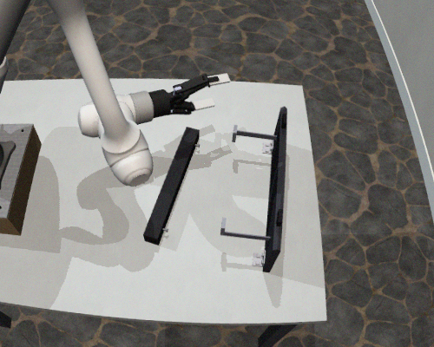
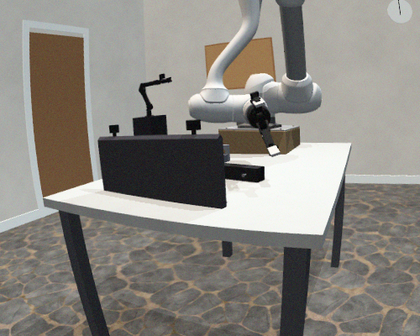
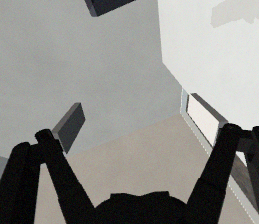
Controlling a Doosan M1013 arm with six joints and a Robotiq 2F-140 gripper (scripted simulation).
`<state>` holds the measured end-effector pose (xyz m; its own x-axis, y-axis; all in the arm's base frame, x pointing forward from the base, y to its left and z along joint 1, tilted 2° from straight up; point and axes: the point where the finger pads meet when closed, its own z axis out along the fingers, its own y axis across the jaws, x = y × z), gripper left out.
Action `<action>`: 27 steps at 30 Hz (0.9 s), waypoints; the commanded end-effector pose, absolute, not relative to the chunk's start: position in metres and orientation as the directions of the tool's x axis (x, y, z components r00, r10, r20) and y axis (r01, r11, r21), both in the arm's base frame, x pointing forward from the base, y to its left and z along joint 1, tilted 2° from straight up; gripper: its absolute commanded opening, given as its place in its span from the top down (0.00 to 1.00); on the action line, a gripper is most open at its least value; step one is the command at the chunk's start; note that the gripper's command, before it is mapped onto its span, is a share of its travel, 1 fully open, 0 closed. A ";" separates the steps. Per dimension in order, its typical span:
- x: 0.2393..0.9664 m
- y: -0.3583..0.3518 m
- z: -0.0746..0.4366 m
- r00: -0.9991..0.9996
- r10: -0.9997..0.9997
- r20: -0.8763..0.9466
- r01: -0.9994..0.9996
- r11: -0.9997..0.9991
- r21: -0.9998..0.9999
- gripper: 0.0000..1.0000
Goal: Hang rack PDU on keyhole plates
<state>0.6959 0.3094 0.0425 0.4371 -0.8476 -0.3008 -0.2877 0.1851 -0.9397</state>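
The rack PDU (image 1: pixel 171 185) is a long black bar lying flat on the white table, with two small metal buttons on its right side, one near each end. In the exterior view only its end (image 2: pixel 244 172) shows behind the panel. The black upright panel (image 1: pixel 275 188) stands to its right, with two keyhole plates (image 1: pixel 267 147) (image 1: pixel 259 258) held out on brackets well above the table, on the side facing the PDU. My gripper (image 1: pixel 208 90) is open and empty, held above the table beyond the PDU's far end. It also shows in the exterior view (image 2: pixel 268 140) and in the wrist view (image 3: pixel 135 145).
Two grey L-shaped brackets (image 1: pixel 252 134) (image 1: pixel 243 233) stick out from the panel toward the PDU. The arm's wooden base block (image 1: pixel 9 180) sits at the table's left. A small black arm on a box (image 2: pixel 150 115) stands behind the panel.
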 end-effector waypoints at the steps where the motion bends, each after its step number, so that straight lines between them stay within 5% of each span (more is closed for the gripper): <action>1: 0.696 0.309 0.043 0.437 -0.848 -0.301 -0.288 0.185 -0.940 0.00; 27: 0.690 0.348 0.069 0.575 -0.778 -0.254 -0.256 0.124 -0.959 0.00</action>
